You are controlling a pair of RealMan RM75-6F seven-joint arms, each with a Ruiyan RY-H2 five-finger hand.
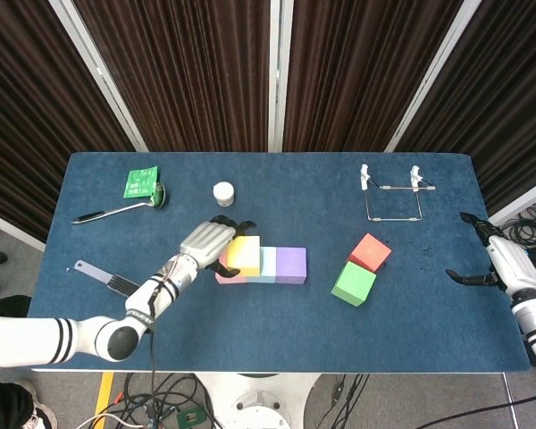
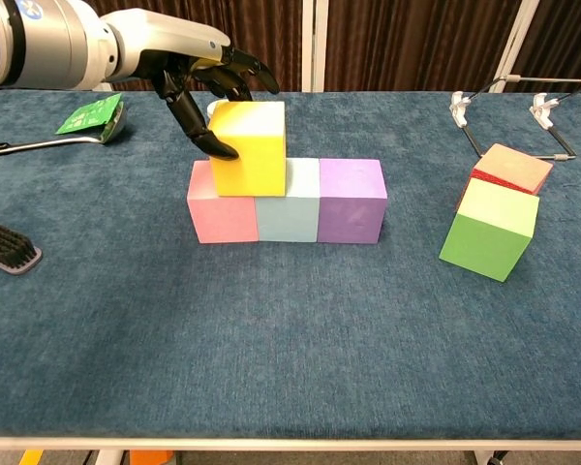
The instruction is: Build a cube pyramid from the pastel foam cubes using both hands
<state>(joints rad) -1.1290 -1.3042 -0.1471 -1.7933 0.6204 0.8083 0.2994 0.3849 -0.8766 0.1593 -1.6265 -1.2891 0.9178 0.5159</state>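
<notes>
Chest view shows the left hand up against the yellow cube, one dark fingertip at the left edge of its front face and the others arched over its top back edge. I cannot tell whether the cube is truly clamped or the fingers are merely resting on it. The yellow cube sits on the second tier, straddling the seam between the pink cube and the pale blue cube. A purple cube closes the bottom row on the right, all three touching.

Well apart to the right, a green cube sits flat but turned, next to a red cube just behind it. From overhead, the right hand hovers over the right end of the desk, fingers apart and holding nothing.

The risk here is in the letting go, I would say. The yellow cube looks slightly turned against the row beneath, and foam is light; a fingertip dragging along its side could spin it further or slide it off the seam. Pushing sideways could also shove the pink cube out of line and open a gap in the base. On the other side, the green cube sits flat and steady.

Around the edges lie a spoon, a green packet, a brush, a small white jar and a wire rack.
</notes>
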